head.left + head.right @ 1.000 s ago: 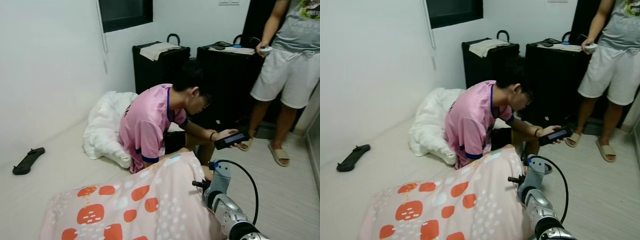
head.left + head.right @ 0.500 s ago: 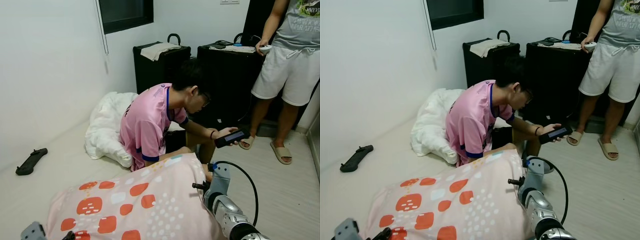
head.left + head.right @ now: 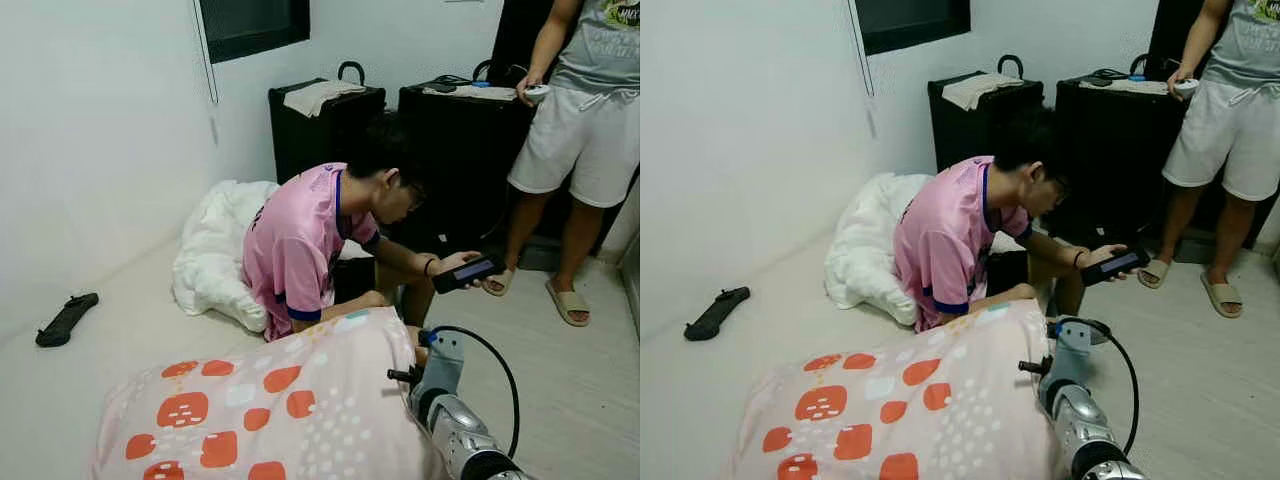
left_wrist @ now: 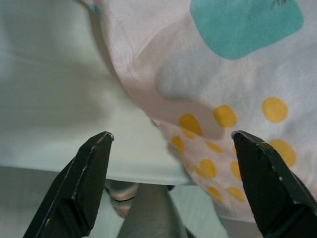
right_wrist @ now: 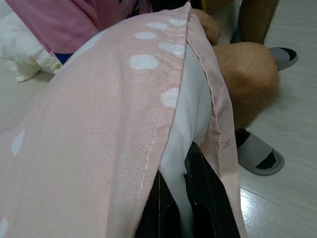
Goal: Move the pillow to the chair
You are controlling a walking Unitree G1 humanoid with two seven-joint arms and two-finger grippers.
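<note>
Right pincer is clamped on the pillow's seam edge; left pincer gapes beside it. Soft, light, floppy; best gripped along seams.

Pillow: near end cut off by the head views' bottom edge.
Right gripper: fingertips buried in the pillow's open end; little of the black fingers is seen.
Standing person: cut off above the chest.
Right arm: cut off below.
</note>
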